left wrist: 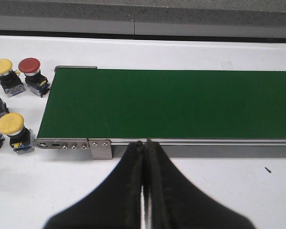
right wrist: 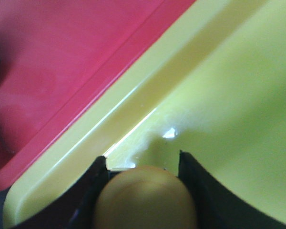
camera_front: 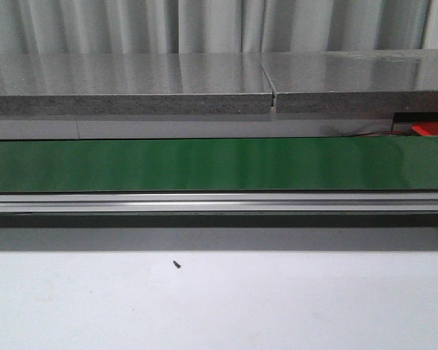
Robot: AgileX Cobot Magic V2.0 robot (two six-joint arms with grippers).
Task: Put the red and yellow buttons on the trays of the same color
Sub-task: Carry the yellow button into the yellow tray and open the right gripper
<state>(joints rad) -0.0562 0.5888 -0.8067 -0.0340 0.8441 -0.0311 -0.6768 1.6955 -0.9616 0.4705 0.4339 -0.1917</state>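
The right claw [right wrist: 143, 164] is gripping a yellow button [right wrist: 145, 198] over the yellow tray [right wrist: 229, 105], which is lying beside the red tray [right wrist: 62, 52]. The left claw [left wrist: 144, 145] is hanging clenched and empty before the green belt [left wrist: 181, 102], with other buttons [left wrist: 12, 126] sitting on the white bench [left wrist: 28, 191] past the belt's end.

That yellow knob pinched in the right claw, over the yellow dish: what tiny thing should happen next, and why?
Probably open the right gripper and let go. Its fingers clasp the yellow button right over the yellow tray, past the rim beside the red tray, so the colour matches. How high it hangs is hard to tell; easing down first may be safer.
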